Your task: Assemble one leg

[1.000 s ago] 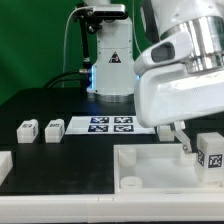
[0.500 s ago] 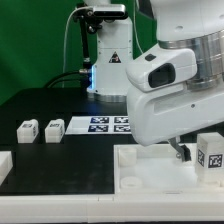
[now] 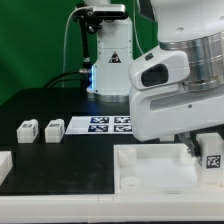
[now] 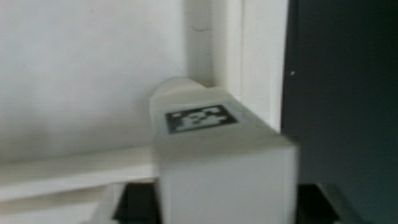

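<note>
In the wrist view my gripper [image 4: 217,200] is closing on a white leg [image 4: 214,150]. The leg's tag faces the camera, and dark fingers [image 4: 139,203] are at its two sides. In the exterior view the leg [image 3: 212,160] stands at the far right under the arm, at the right end of the large white tray-like part [image 3: 150,168]. My gripper [image 3: 203,150] is mostly hidden by the arm's body. The tray's raised rim [image 4: 217,50] runs just behind the leg in the wrist view. Two more legs [image 3: 27,130] [image 3: 53,130] stand on the black table at the exterior view's left.
The marker board [image 3: 105,124] lies behind the tray, in front of the arm's base [image 3: 110,65]. Another white part [image 3: 4,165] sits at the exterior view's left edge. Black table [image 4: 347,90] shows beside the tray's rim.
The arm has lowered slightly. The leg between the gripper's fingers has stayed in about the same place. The other legs have not moved.
</note>
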Motion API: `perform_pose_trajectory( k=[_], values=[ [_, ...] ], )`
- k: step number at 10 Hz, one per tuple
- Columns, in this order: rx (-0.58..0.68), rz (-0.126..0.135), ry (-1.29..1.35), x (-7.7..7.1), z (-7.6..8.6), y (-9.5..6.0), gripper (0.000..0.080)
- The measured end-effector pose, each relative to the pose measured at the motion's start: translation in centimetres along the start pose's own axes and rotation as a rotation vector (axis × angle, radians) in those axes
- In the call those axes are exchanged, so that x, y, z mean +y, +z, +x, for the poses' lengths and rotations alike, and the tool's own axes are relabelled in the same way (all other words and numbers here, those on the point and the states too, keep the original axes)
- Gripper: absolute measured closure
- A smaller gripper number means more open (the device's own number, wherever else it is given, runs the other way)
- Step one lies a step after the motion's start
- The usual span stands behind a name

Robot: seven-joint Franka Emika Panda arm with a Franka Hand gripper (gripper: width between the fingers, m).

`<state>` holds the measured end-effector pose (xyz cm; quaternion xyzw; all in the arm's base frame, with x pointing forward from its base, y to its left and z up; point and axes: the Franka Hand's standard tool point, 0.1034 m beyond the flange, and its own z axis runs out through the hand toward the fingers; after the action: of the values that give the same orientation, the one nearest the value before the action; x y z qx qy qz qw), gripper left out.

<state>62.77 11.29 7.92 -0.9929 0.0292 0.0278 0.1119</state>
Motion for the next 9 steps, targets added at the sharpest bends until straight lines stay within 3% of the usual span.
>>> perform_pose_trajectory(
  k=[4, 6, 9],
  values=[
    [0.029, 0.006, 0.431, 0.68, 0.51, -0.03, 0.0494],
    [0.041, 0.035, 0.682, 0.99, 0.81, -0.10, 0.0494],
    [0.005, 0.098, 1.179, 1.19, 0.59, -0.02, 0.0492]
  ],
)
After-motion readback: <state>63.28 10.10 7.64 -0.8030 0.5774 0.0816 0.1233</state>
